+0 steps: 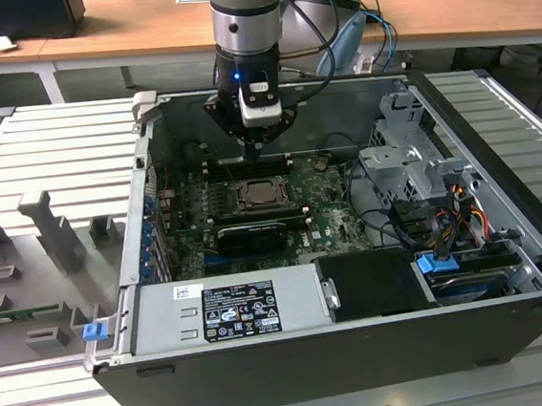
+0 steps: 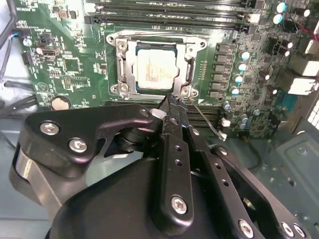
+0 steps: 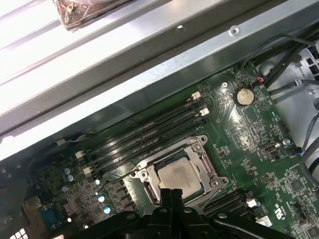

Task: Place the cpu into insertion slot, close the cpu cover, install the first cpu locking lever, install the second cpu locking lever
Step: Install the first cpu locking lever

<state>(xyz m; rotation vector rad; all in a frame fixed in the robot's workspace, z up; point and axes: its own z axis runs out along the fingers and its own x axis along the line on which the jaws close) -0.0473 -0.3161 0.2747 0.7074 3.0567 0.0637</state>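
**Down in the case: clenched pincer at the socket's corner**

The arm point(image 1: 245, 13) drops straight down into the open computer case point(image 1: 498, 171), wrist vertical. The pincer point(image 1: 252, 147) points at the motherboard point(image 1: 329, 212). Its fingers are pressed together at the tips, and nothing can be seen between them. Whether the tips touch the board cannot be told.

The cpu point(image 2: 155, 67) sits in the insertion slot point(image 2: 131, 74), just ahead of the pincer. The cpu cover point(image 2: 154, 42) lies flat around it as a silvery frame.

The second wrist view shows a thin wire locking lever point(image 2: 204, 117) angling away from the socket corner, just beside the fingertips point(image 2: 173, 105). In the first wrist view, a bank of memory slots point(image 3: 149, 134) lies past the cpu from the pincer. Farther off are the case's grey metal wall point(image 3: 149, 74) and a coin cell point(image 3: 243, 95).

The exterior view shows the surroundings. The drive cage point(image 1: 411, 161) and a tangle of cables point(image 1: 388, 220) stand well apart from the pincer, towards the exterior view's right. The case's back wall is near behind it, and memory slots flank the socket on two sides.
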